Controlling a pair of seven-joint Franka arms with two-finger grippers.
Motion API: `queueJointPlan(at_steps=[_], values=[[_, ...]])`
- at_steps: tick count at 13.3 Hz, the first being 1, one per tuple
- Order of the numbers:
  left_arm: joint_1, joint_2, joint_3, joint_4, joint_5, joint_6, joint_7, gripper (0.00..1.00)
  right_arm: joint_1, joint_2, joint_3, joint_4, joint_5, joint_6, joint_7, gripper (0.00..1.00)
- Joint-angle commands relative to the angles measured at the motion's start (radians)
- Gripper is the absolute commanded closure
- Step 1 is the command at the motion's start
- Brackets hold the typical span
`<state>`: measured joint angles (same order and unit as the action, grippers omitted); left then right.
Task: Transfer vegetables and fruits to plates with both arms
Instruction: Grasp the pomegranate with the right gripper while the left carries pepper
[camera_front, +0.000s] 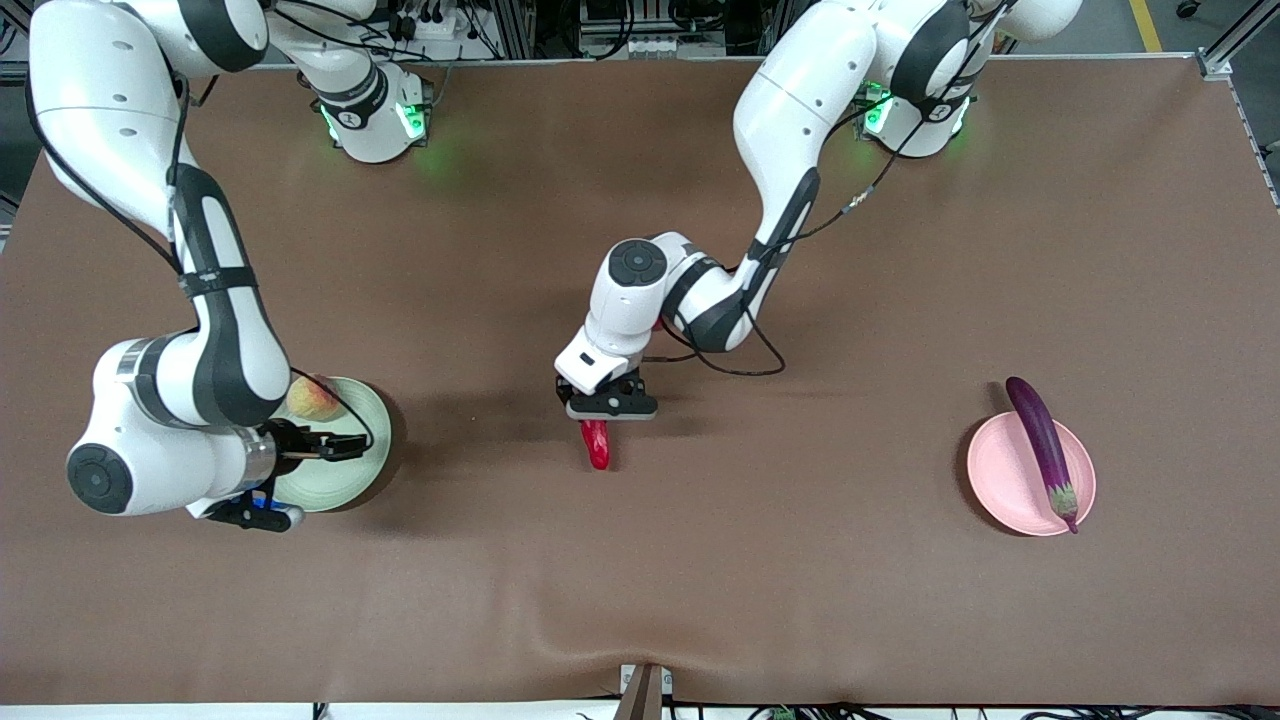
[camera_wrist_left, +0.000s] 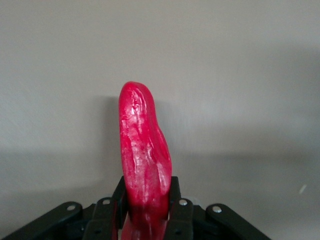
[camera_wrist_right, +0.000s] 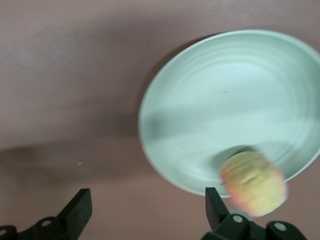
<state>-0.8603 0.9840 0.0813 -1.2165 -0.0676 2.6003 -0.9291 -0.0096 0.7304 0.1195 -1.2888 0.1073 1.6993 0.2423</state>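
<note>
My left gripper (camera_front: 608, 405) is shut on the red chili pepper (camera_front: 597, 443) over the middle of the table. In the left wrist view the pepper (camera_wrist_left: 144, 150) sticks out from between the fingers of the left gripper (camera_wrist_left: 146, 195). My right gripper (camera_front: 335, 445) is open and empty over the pale green plate (camera_front: 345, 485), beside the yellow-pink peach (camera_front: 312, 398) that lies on it. The right wrist view shows the right gripper (camera_wrist_right: 147, 210), the green plate (camera_wrist_right: 210, 105) and the peach (camera_wrist_right: 253, 182). The purple eggplant (camera_front: 1042, 445) lies across the pink plate (camera_front: 1005, 475). The round red fruit is mostly hidden behind my left arm.
The brown table cover (camera_front: 800, 580) is bare around the plates. The green plate sits toward the right arm's end and the pink plate toward the left arm's end. The right arm's elbow (camera_front: 150, 440) hangs over the table beside the green plate.
</note>
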Motion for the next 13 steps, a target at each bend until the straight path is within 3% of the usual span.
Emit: queueJointPlan(at_steps=[1, 4, 7, 9, 13], values=[[0.079, -0.066, 0.014, 0.008, -0.084, -0.025, -0.06, 1.0, -0.003, -0.029, 0.083, -0.012, 0.0, -0.013, 0.145, 0.0], [0.266, -0.111, 0.005, 0.005, -0.089, -0.058, -0.059, 1.0, 0.035, -0.025, 0.198, -0.018, 0.0, 0.017, 0.43, 0.0], [0.433, -0.123, -0.046, 0.006, -0.089, -0.172, -0.053, 1.0, 0.193, -0.019, 0.207, -0.029, 0.04, 0.065, 0.639, 0.0], [0.478, -0.136, -0.048, 0.003, -0.078, -0.265, 0.028, 1.0, 0.276, -0.01, 0.207, -0.049, 0.042, 0.101, 0.806, 0.0], [0.628, -0.194, -0.035, -0.034, -0.067, -0.474, 0.425, 1.0, 0.42, -0.009, 0.207, -0.205, 0.042, 0.268, 0.991, 0.0]])
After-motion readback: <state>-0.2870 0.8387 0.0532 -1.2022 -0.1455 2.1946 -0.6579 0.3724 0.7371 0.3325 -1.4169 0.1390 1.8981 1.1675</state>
